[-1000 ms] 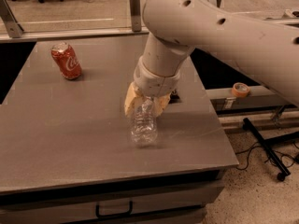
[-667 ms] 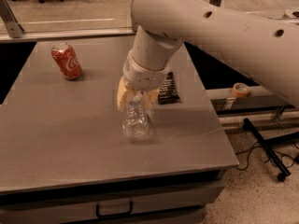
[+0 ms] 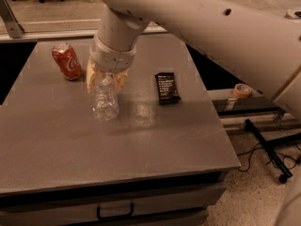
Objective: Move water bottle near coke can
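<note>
Camera view: the gripper [image 3: 106, 79] is positioned over the table [image 3: 155, 145], with its jaws pinching the upper part of the bottle [image 3: 105, 103]. The bottle's body extends below the jaws, toward the camera. The can [image 3: 67, 61] stands near the jaws, to their left in this view, not touching. A black packet [image 3: 167, 87] lies to their right.

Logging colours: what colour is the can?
The coke can: red, white script, camera view; gripper grips water bottle near it.

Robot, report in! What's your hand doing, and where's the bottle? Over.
Hand shut on top of water bottle. Bottle close to coke can, not touching. Nothing between them; black packet lies on the far side, out of the way.
</note>
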You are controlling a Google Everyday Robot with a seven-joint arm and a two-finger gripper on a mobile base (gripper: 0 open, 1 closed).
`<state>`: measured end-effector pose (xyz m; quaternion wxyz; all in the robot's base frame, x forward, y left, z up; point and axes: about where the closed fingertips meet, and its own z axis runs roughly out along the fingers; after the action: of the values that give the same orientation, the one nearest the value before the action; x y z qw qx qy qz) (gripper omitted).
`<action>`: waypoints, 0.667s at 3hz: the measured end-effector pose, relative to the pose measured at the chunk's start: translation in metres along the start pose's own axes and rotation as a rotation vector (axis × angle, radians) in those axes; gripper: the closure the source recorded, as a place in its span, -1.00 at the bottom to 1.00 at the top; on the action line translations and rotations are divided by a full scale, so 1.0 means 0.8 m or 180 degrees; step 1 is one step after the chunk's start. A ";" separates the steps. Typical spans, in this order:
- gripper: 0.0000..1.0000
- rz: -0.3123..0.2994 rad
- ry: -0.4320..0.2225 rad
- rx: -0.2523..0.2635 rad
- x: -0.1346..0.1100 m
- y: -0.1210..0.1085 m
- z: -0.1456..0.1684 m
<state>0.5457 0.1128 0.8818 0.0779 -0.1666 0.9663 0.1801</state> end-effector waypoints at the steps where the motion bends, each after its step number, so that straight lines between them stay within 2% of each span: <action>1: 0.63 -0.0051 0.0010 -0.0055 -0.036 0.026 0.012; 2: 0.17 -0.0009 0.0040 -0.0091 -0.062 0.030 0.028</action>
<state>0.5853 0.1571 0.8792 0.0696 -0.1702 0.9638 0.1928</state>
